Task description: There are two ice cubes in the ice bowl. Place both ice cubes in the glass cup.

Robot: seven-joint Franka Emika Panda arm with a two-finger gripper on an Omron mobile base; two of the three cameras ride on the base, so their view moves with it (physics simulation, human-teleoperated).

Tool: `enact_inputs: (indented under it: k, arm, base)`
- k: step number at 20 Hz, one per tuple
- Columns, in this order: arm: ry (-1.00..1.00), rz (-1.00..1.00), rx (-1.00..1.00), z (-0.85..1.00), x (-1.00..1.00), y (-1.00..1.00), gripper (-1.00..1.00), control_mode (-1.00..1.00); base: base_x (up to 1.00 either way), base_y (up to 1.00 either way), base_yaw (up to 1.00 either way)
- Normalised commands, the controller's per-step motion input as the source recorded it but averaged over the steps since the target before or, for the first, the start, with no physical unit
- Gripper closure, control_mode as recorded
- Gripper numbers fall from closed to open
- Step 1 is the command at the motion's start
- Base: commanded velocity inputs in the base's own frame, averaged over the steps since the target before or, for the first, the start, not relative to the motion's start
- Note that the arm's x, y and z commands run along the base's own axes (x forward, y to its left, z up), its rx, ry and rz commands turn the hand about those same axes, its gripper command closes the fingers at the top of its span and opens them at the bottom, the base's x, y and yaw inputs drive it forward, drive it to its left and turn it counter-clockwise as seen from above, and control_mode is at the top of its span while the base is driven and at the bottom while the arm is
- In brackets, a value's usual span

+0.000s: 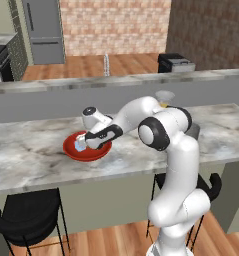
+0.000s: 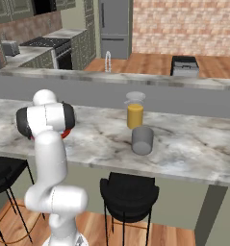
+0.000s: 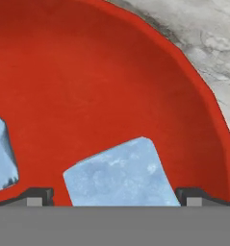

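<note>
The red ice bowl [image 1: 97,154] sits on the marble counter, left of the arm. My gripper [image 1: 83,144] is lowered into it and stands open. In the hand view the gripper [image 3: 116,196] has one pale-blue ice cube [image 3: 120,175] between its two spread fingertips [image 3: 39,196], with a gap on the left side only. The second ice cube [image 3: 1,153] lies at the left edge, on the red bowl floor [image 3: 111,72]. The glass cup [image 2: 142,140], short and greyish, stands on the counter to the right, apart from the bowl [image 2: 66,134]; the arm hides most of the bowl there.
A taller glass with orange liquid [image 2: 134,113] stands just behind the glass cup. A raised grey ledge [image 1: 116,82] runs along the counter's far side. Black stools [image 2: 128,192] stand under the near edge. Bare marble [image 1: 31,150] lies left of the bowl.
</note>
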Motion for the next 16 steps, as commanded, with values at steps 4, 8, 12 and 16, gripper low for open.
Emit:
enact_inputs:
  k: [4,8,12,16]
  arm:
    - [0.00,0.00,0.00,0.00,0.00,0.00,1.00,-1.00]
    - [-0.04,-0.01,0.00,0.09,-0.01,0.00,1.00,-1.00]
    - [-0.12,-0.13,0.00,0.72,-0.28,-0.04,1.00,-1.00]
    - [-0.03,-0.20,0.00,1.00,-0.70,-0.46,1.00,-1.00]
  base:
    - [0.00,0.00,0.00]
    - [0.00,0.00,0.00]
    - [0.00,0.00,0.00]
    - [0.00,0.00,0.00]
